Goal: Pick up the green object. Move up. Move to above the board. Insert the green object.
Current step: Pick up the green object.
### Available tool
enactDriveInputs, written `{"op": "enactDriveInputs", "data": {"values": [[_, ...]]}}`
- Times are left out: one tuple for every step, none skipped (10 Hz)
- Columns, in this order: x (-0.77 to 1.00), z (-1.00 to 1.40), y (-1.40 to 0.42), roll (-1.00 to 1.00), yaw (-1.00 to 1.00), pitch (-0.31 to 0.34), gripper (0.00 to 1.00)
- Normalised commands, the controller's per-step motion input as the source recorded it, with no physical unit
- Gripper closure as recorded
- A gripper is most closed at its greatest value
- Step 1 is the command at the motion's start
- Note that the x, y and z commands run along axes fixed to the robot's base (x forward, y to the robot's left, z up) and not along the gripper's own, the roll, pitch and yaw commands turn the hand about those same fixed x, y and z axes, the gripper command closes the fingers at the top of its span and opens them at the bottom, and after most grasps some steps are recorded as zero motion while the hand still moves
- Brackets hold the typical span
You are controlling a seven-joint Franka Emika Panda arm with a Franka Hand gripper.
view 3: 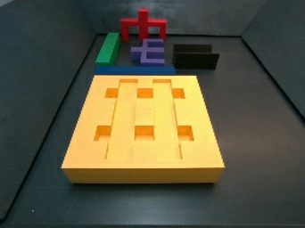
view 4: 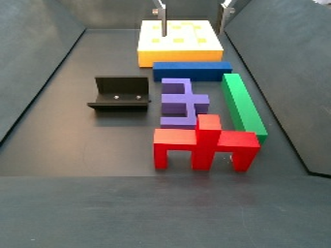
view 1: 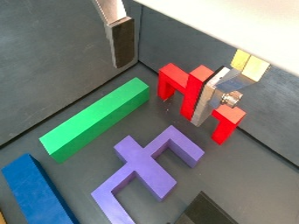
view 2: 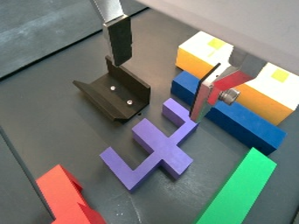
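Hanging high over the dark floor, the gripper has its jaws spread wide with nothing between them. Both wrist views show bare silver fingers with dark pads.

- Gripper, side view: only the finger ends show, at the upper edge of the picture, in line with the board. It is well above the floor.
- Green object: long bar lying flat on the floor, along one long side edge. One end lies near the blue slab, the other beside the red piece. Untouched.
- Green object relative to gripper: in both wrist views the bar lies below the fingers and off to one side, well apart and outside the gap. In a wrist view only its end shows.
- Board: orange-yellow, ribbed, six square recesses, all unfilled. It fills one end of the floor.
- Blue slab: flat, crosswise, against the board's end.
- Purple block: E-shaped, just beside the green object, mid-floor.
- Red piece: standing near the end of the floor opposite the board.
- Fixture: dark bracket near the purple block, on the opposite side from the green object.
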Motion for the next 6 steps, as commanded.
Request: {"op": "enactDriveInputs", "data": {"values": [[0.00,-0.03,0.00,0.00,0.00,0.000,0.00],[0.03,0.00,0.00,0.00,0.00,0.000,0.00],[0.00,-0.21,-0.44,-0.03,-0.01,0.000,0.00],[-0.02,-0.28,-0.49,-0.04,-0.15,-0.043,0.00],[-0.25,-0.37,-0.29,0.00,0.00,-0.083,0.00],[-0.62,-0.53,-0.28,0.00,0.00,-0.209,0.00]]}}
